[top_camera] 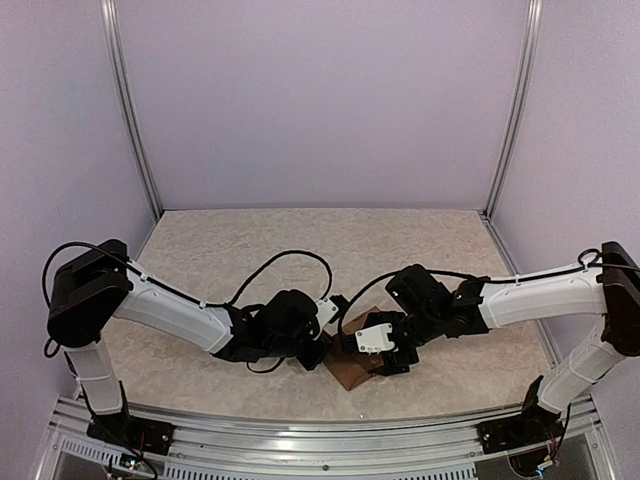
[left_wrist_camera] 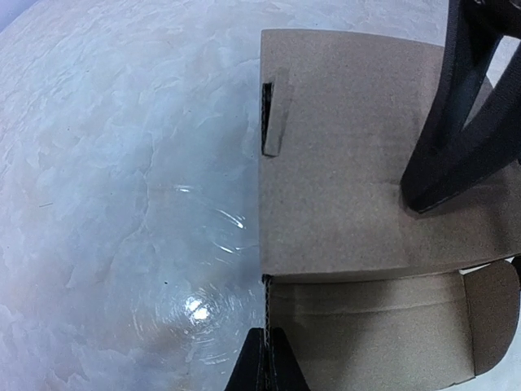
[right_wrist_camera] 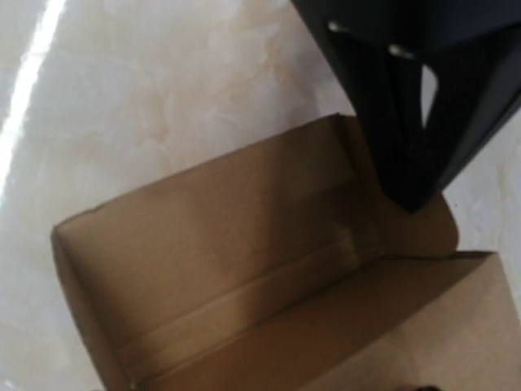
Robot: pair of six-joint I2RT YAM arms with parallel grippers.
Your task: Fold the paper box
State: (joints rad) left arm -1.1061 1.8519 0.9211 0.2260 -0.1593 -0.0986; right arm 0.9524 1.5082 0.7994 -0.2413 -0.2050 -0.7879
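Observation:
The paper box (top_camera: pixel 350 372) is brown cardboard, partly folded, lying near the table's front between the two arms. My left gripper (left_wrist_camera: pixel 267 362) is shut on the edge of one upright wall of the box (left_wrist_camera: pixel 342 195), beside a flat panel with a slot (left_wrist_camera: pixel 269 118). In the top view the left gripper (top_camera: pixel 322 352) meets the box from the left and my right gripper (top_camera: pixel 390 358) from the right. One right finger (left_wrist_camera: pixel 460 122) rests its tip on the slotted panel. The right wrist view looks into the box's hollow (right_wrist_camera: pixel 244 269); its own fingertips are out of frame.
The pale marbled table (top_camera: pixel 250 250) is walled in by lilac panels on three sides. A metal rail (top_camera: pixel 320 425) runs along the near edge by the arm bases. The left arm's black gripper body (right_wrist_camera: pixel 407 98) hangs at the top right of the right wrist view.

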